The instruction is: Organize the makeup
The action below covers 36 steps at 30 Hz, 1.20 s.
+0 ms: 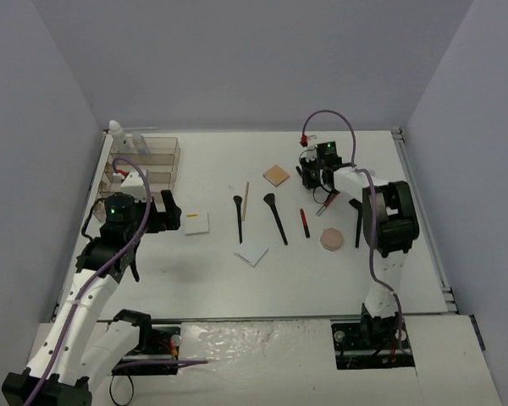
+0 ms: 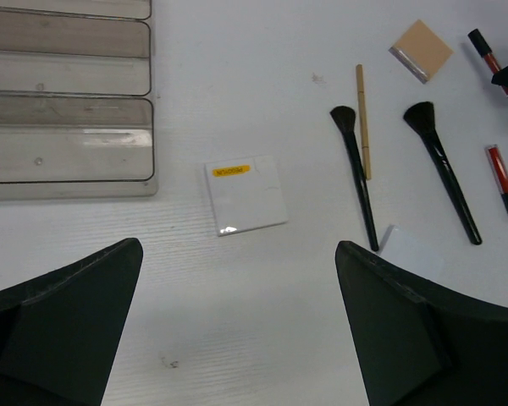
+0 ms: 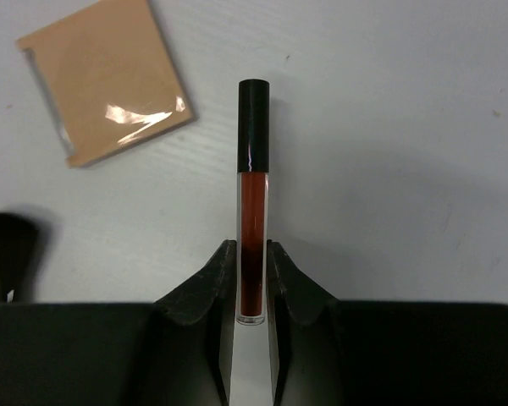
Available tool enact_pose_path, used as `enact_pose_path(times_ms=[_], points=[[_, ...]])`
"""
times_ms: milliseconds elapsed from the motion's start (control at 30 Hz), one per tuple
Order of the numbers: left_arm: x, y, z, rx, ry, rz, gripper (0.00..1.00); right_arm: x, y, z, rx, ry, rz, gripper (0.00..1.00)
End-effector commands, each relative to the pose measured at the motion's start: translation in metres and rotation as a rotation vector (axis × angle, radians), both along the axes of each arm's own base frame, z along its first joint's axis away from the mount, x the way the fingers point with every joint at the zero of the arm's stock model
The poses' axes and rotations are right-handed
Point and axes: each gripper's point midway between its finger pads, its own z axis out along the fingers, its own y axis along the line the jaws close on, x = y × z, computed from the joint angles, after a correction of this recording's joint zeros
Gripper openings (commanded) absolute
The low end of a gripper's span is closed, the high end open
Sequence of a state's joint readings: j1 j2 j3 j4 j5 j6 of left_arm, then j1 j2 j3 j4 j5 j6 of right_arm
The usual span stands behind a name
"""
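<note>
Pinched lip tube (image 3: 252,220) by its clear lower end between the closed fingers of the right gripper (image 3: 252,258), black cap toward the top of the right wrist frame; could not tell whether lifted or touching the table (image 3: 406,127). Placed it right of centre in the upper half of the top view. Showed tan compact (image 3: 108,80) at upper left of that wrist frame, apart from the tube, and a dark brush head (image 3: 8,254) at the left edge. Found, across mid-frame in the top view, a second lip tube (image 1: 305,222), pink compact (image 1: 331,238), two brushes (image 1: 275,218), a stick (image 1: 245,201) and two white pads (image 1: 251,251), all lying apart. Held left gripper (image 2: 239,249) spread wide with nothing between, just below the labelled pad in the left wrist frame. Showed organizer (image 2: 68,135) at upper left there, with a white bottle (image 1: 116,131) at its far corner in the top view.
</note>
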State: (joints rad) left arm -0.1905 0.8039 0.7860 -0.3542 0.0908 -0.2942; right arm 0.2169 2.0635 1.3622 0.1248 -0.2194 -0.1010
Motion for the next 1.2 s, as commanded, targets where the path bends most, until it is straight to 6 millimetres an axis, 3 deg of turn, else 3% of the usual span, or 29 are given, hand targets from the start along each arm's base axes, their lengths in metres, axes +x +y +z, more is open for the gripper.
enact_pose_path(times_ms=[0, 100, 300, 400, 567, 767, 867, 1000, 1167], points=[[0.011, -0.046, 0.051, -0.249, -0.093, -0.126, 0.97, -0.022, 0.052, 0.122, 0.187, -0.253, 0.080, 0.00], [0.011, -0.071, 0.080, -0.372, -0.156, -0.205, 0.97, -0.068, 0.098, 0.161, 0.319, -0.320, 0.156, 0.00], [0.007, -0.112, 0.132, -0.521, -0.258, -0.288, 0.96, -0.154, 0.172, 0.213, 0.498, -0.411, 0.317, 0.00], [0.006, -0.128, 0.139, -0.543, -0.280, -0.296, 0.96, -0.192, 0.190, 0.239, 0.602, -0.465, 0.373, 0.00], [0.004, -0.143, 0.138, -0.573, -0.290, -0.270, 0.92, -0.232, 0.212, 0.271, 0.724, -0.529, 0.446, 0.00], [0.003, -0.155, 0.126, -0.589, -0.255, -0.249, 0.84, -0.252, 0.223, 0.283, 0.778, -0.549, 0.482, 0.00], [0.001, -0.160, 0.123, -0.611, -0.252, -0.240, 0.73, -0.256, 0.226, 0.284, 0.781, -0.548, 0.494, 0.00], [0.000, -0.163, 0.125, -0.634, -0.266, -0.232, 0.49, -0.260, 0.225, 0.286, 0.792, -0.555, 0.499, 0.00], [0.000, -0.165, 0.127, -0.671, -0.267, -0.227, 0.05, -0.260, 0.225, 0.282, 0.789, -0.556, 0.496, 0.01]])
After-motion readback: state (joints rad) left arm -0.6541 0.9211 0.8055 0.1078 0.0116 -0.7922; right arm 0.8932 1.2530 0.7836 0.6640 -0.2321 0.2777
